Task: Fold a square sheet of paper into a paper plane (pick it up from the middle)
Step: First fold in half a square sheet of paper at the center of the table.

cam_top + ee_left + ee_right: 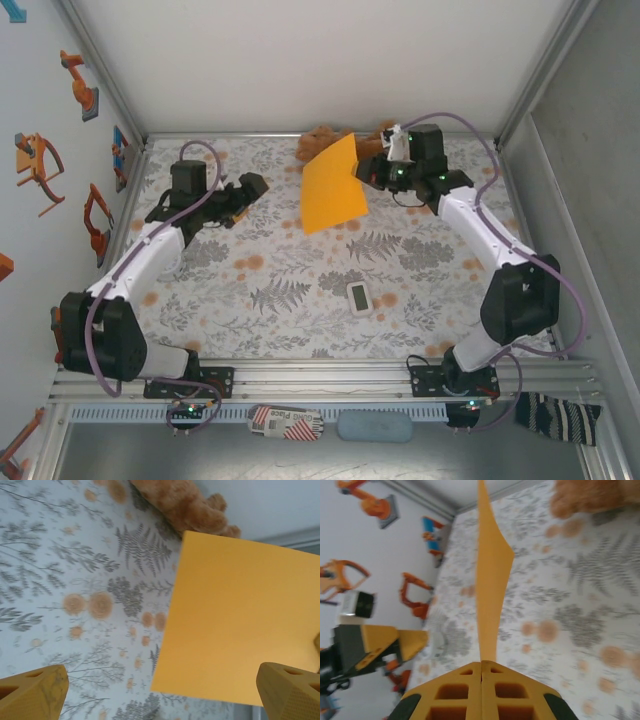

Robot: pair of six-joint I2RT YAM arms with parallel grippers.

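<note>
Right gripper pinches square sheet of paper by its edge (left gripper gapes wide); shallow grip risks slippage.

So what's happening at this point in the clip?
The right gripper is shut on one edge of the square sheet of paper, holding it up off the floral table. The left gripper is open to its left, touching nothing. A brown plush toy sits at the far edge. No fold yet.

Bright, even light with faint shadows; wrist views go soft beyond the fingers.
</note>
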